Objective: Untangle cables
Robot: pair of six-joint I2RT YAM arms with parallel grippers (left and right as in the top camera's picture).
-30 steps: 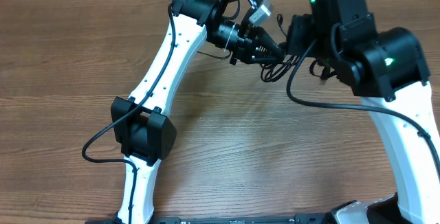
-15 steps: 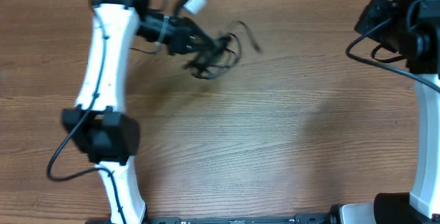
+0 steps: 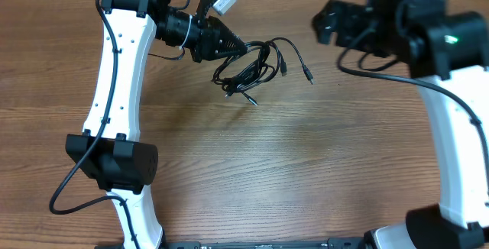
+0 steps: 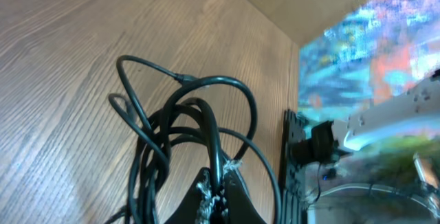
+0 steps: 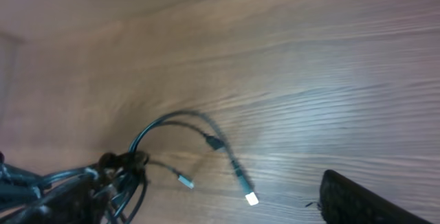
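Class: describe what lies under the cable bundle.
Only bare wooden table shows beneath the cables, which the left gripper holds. Where it pinches them, the strands are covered.

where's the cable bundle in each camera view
Overhead: the cables are upper centre, pinched at their left edge by the left hand.
Left wrist: the cables sit centre-left, looping up from the hand at the bottom edge.
Right wrist: the cables are in the bottom left corner, plug ends trailing right.
Shared landmark: the wooden table beneath them in all three.
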